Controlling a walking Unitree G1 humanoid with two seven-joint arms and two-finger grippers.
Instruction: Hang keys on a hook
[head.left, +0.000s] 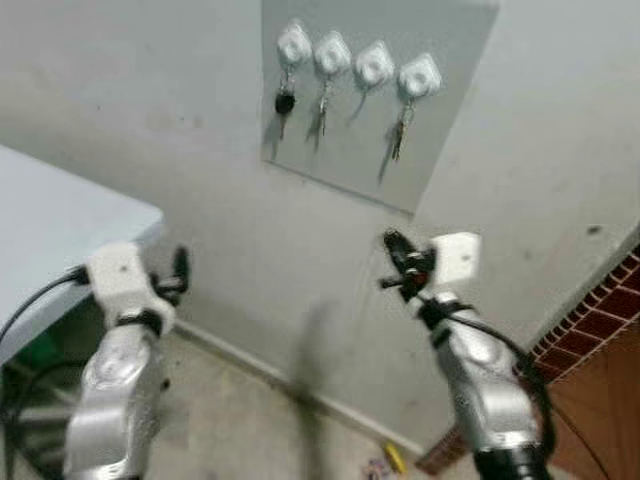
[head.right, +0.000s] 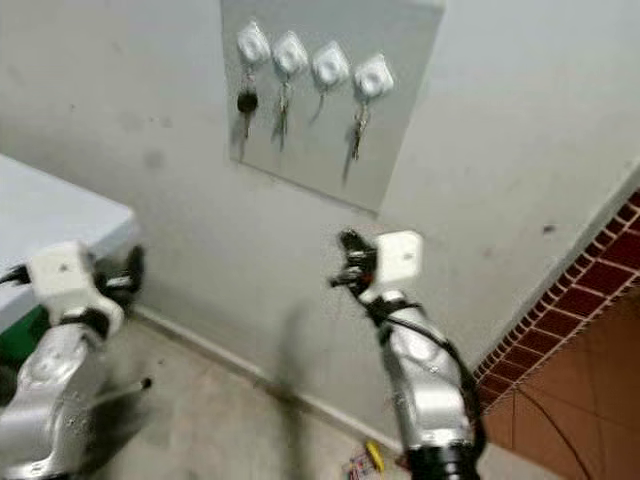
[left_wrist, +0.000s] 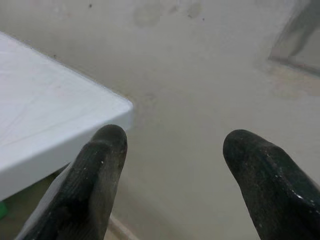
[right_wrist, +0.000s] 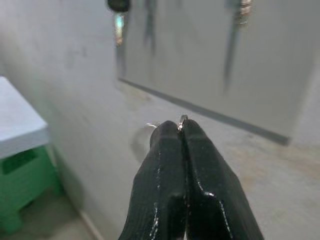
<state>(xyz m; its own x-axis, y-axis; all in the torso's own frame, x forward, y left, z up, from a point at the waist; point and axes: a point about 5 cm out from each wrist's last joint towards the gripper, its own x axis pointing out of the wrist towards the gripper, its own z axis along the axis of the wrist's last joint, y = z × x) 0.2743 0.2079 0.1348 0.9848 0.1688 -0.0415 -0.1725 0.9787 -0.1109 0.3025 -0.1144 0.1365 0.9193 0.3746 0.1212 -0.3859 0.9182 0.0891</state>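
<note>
A grey panel (head.left: 445, 150) on the wall carries a row of white hooks. A black-headed key (head.left: 285, 102) hangs from the leftmost hook (head.left: 293, 42). Keys also hang from the second hook (head.left: 331, 52) and the rightmost hook (head.left: 420, 75). The third hook (head.left: 374, 63) is bare, with only its shadow under it. My right gripper (head.left: 392, 243) is raised below the panel and is shut on a small metal key ring (right_wrist: 183, 119) that peeks out at its tips; the keys themselves are hidden. My left gripper (head.left: 180, 265) is open and empty, low on the left near the table corner.
A white table (head.left: 60, 220) stands on the left with a green stool (right_wrist: 25, 170) under it. Red-brown tiling (head.left: 600, 310) runs along the right. A small yellow object (head.left: 395, 458) lies on the floor at the foot of the wall.
</note>
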